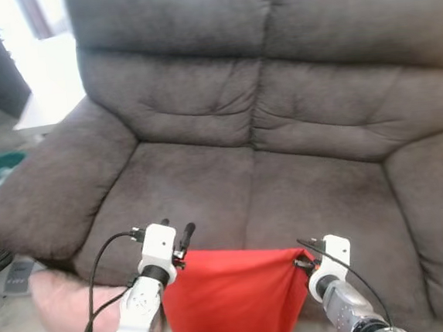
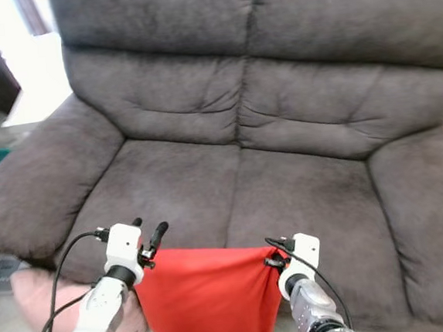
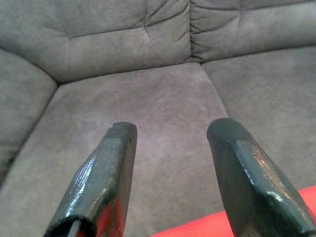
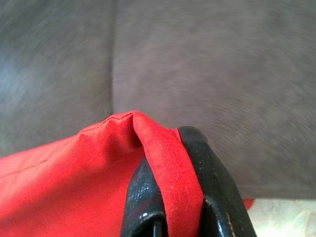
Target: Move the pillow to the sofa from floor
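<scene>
A red pillow [image 1: 233,297] hangs in front of the grey sofa [image 1: 207,183], its top edge stretched level with the seat's front. My right gripper [image 1: 301,264] is shut on the pillow's right corner; in the right wrist view the red cloth [image 4: 64,182] is pinched between the two black fingers [image 4: 217,187]. My left gripper [image 1: 176,226] is at the pillow's left corner with its fingers apart. The left wrist view shows the sofa seat [image 3: 168,98] between them and red cloth [image 3: 197,229] down at their base.
A pink pillow [image 1: 63,304] lies on the floor against the sofa's left front corner. A grey device [image 1: 18,277] sits on the floor beside it, and something green [image 1: 0,166] lies further left. The sofa seat and armrests are bare.
</scene>
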Tool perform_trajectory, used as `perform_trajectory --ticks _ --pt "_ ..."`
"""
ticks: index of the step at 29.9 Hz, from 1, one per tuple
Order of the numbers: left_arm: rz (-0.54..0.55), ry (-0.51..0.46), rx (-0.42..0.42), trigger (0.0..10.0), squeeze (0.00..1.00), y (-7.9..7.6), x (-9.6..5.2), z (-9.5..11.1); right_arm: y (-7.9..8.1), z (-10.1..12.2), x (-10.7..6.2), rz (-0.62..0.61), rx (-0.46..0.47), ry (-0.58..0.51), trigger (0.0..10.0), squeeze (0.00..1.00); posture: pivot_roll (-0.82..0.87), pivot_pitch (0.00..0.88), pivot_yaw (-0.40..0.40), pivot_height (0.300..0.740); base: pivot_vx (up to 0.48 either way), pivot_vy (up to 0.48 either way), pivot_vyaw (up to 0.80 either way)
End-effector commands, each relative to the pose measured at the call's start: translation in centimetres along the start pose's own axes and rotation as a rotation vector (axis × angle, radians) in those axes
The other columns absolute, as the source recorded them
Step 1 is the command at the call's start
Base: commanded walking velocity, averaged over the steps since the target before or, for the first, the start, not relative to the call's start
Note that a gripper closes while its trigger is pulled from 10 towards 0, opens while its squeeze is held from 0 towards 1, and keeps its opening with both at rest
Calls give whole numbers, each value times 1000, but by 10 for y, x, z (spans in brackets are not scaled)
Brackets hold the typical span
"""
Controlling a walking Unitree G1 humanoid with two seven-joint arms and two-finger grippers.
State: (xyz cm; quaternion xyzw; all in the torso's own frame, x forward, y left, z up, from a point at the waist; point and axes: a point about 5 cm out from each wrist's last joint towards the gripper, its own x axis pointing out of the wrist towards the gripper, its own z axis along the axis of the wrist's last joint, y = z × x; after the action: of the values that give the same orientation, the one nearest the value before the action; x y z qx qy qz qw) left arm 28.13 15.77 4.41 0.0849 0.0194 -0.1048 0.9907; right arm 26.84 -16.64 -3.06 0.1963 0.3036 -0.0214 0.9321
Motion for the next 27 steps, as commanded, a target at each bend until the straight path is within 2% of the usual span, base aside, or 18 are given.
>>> perform_trajectory --ticks 1,22,27 --pt "-20 4 -14 10000 0 -8 1 -1 -7 24 1 -30 -28 -103 10000 0 79 69 -8 740 0 0 -781" --pt "-23 9 -17 10000 0 -7 1 -3 -7 24 1 -56 -42 -107 10000 0 80 58 -6 740 0 0 -766" --pt "-24 11 -18 10000 0 -7 1 -3 -7 26 2 -47 -157 -92 10000 0 76 53 -5 740 0 0 0"
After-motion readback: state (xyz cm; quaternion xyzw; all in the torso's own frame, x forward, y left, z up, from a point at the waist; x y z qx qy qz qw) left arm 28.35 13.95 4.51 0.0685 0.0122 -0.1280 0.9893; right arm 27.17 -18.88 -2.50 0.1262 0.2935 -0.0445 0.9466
